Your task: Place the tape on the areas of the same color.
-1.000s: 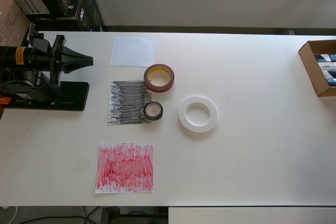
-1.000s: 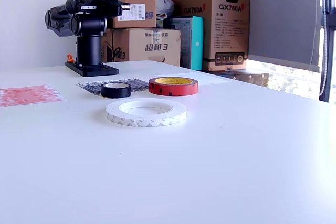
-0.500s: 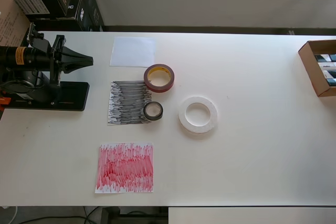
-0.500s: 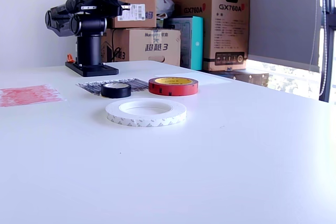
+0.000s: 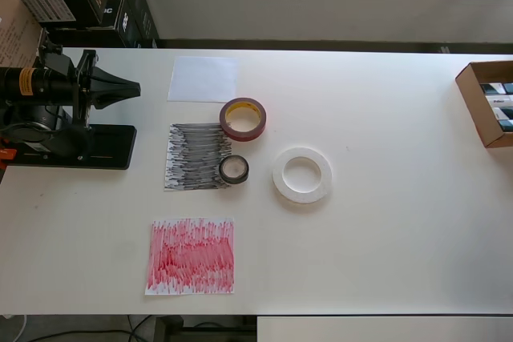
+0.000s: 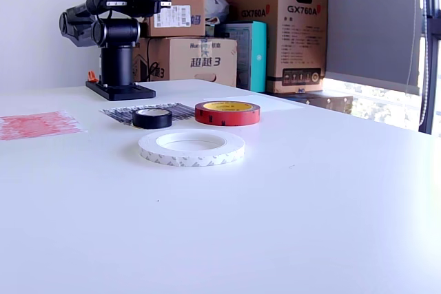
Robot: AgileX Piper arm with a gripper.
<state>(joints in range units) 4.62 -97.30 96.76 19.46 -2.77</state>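
In the overhead view the large white ring lies on bare table, right of the sheets. The dark-red roll sits between the plain white sheet and the black-scribbled sheet, just off the black sheet's upper right corner. The small black roll overlaps that sheet's lower right corner. The red-scribbled sheet lies bare near the front edge. My gripper is folded back at the overhead view's left, shut and holding nothing, far from all rolls.
The arm's black base plate stands at the table's left edge in the overhead view. An open cardboard box sits at the right edge. Stacked cartons stand behind the table in the exterior view.
The folded arm's upper link and gripper have lifted slightly. The rolls and sheets have not moved.
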